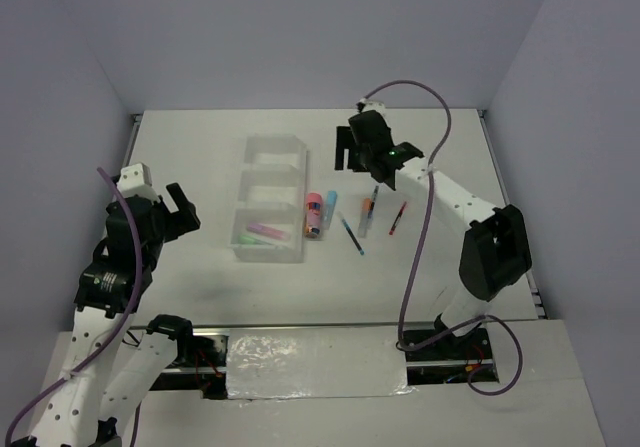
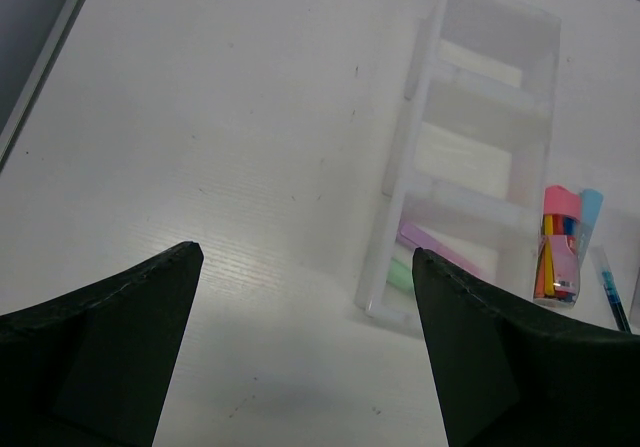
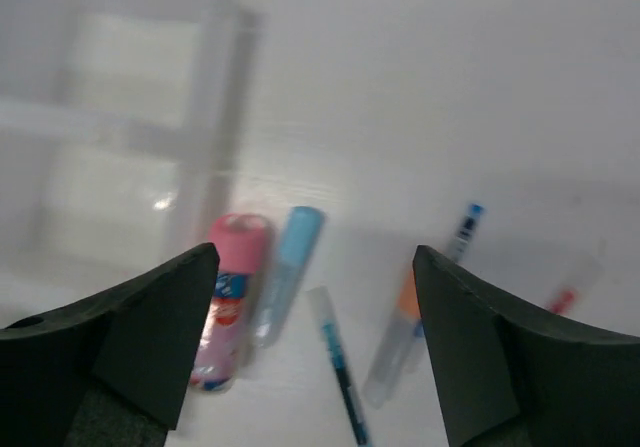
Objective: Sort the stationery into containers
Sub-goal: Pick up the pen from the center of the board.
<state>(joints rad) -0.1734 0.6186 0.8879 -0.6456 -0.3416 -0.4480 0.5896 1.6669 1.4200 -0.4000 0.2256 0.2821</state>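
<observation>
The translucent white three-compartment tray (image 1: 292,150) lies at the table's middle. Its nearest compartment holds a pink highlighter (image 2: 436,249) and a green highlighter (image 2: 399,273); the other two look empty. To the tray's right lie a pink tube (image 1: 313,214), a blue highlighter (image 1: 329,208), a blue pen (image 1: 351,235), an orange highlighter (image 1: 368,212) and a red pen (image 1: 397,218). My right gripper (image 1: 345,157) is open and empty, above these items (image 3: 315,252). My left gripper (image 1: 188,207) is open and empty, left of the tray (image 2: 305,252).
The table's back edge meets the walls behind the tray. A foil-covered strip (image 1: 315,362) runs along the near edge between the arm bases. A purple cable (image 1: 425,217) loops over the right arm.
</observation>
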